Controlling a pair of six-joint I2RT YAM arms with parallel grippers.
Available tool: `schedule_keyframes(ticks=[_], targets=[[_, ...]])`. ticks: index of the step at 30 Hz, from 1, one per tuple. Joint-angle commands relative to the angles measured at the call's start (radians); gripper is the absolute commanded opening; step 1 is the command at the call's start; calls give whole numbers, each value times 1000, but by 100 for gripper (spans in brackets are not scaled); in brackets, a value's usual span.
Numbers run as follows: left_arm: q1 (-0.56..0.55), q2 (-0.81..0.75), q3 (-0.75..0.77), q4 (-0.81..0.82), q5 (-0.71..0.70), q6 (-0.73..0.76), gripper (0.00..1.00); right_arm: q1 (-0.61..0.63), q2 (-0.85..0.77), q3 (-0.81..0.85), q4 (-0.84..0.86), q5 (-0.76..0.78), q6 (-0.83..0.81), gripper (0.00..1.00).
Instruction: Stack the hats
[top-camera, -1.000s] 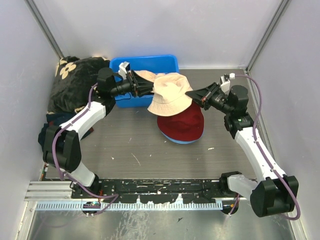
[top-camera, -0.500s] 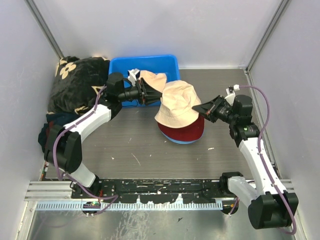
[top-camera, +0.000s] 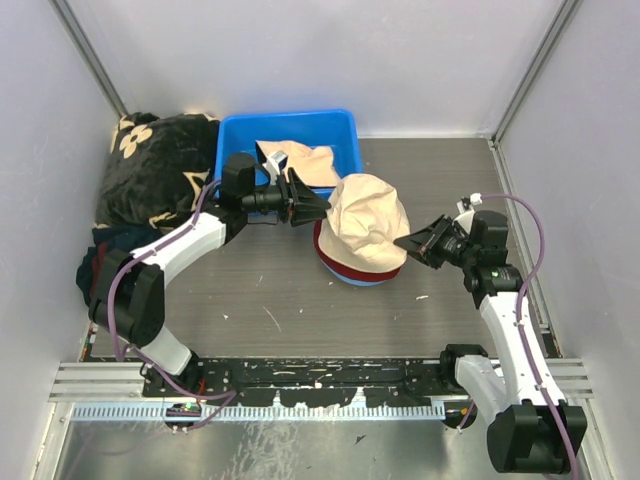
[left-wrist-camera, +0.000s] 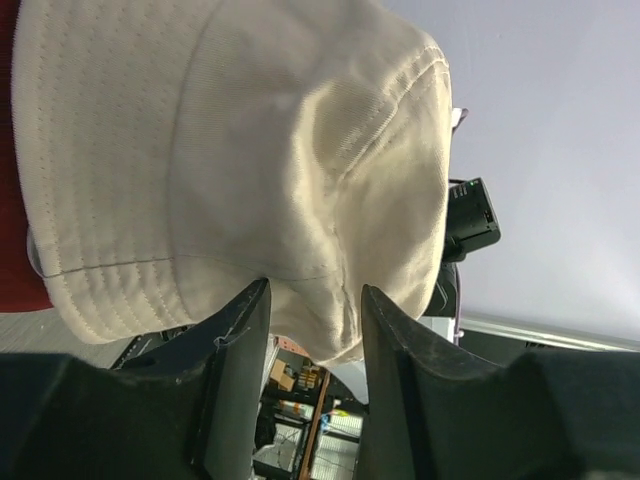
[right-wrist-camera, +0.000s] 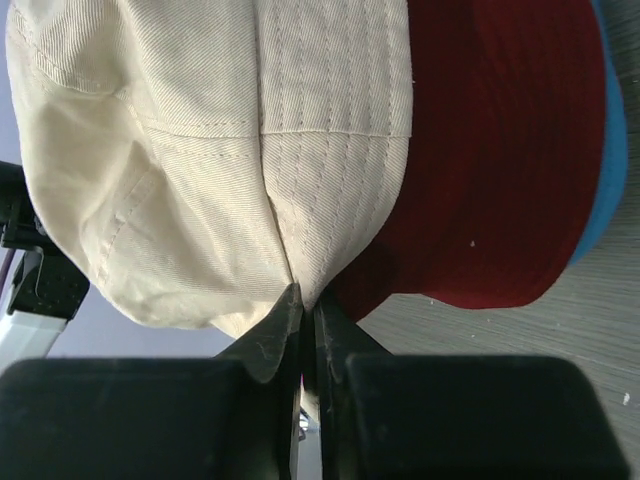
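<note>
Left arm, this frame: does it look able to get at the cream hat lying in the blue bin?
Probably yes. The left gripper is open beside the blue bin, and the binned cream hat lies uncovered. The right gripper only pinches the stacked cream hat by its brim, away from that path.

A cream-beige fabric bucket hat (top-camera: 368, 220) with a stitched round brim sits crown-up between the two grippers. Its brim edge is pinched in the closed right gripper (top-camera: 402, 241), and the opposite edge lies just ahead of the spread fingers of the left gripper (top-camera: 322, 207). Under it lies a dark red fabric bucket hat (top-camera: 345, 266), only its brim showing. A light blue fabric bucket hat (top-camera: 360, 282) shows as a sliver at the bottom. A second cream-beige bucket hat (top-camera: 308, 162) lies crumpled just behind the left gripper.
</note>
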Motion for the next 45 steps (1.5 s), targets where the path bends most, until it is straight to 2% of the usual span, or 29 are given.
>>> schedule_keyframes(ticks=[1,4,8,12,15,19,21,31,36,41,45], targets=[[7,-35,-16,-34,21,45,49,-64,-18,22,-65,-33,-83,14],[33,-50,-24,-69,14,65,51,-94,-14,55,-84,-40,-110,32],[64,-58,-38,-117,20,104,53,-94,7,83,-78,-42,-117,44],[69,-50,-100,-90,17,109,53,-96,29,108,-68,-34,-121,49],[74,-28,-161,-10,23,85,53,-105,45,122,-56,-32,-125,55],[86,37,-239,244,50,-36,52,-119,64,136,-36,-32,-151,60],[87,77,-249,347,60,-79,50,-130,70,120,-14,-41,-150,61],[86,192,-270,655,58,-259,50,-172,154,73,55,-59,-175,62],[86,203,-298,734,60,-308,50,-200,222,74,160,-123,-121,62],[86,205,-328,734,60,-293,50,-222,254,-3,379,-227,33,62],[87,223,-326,733,73,-288,50,-269,275,-143,696,-323,229,62]])
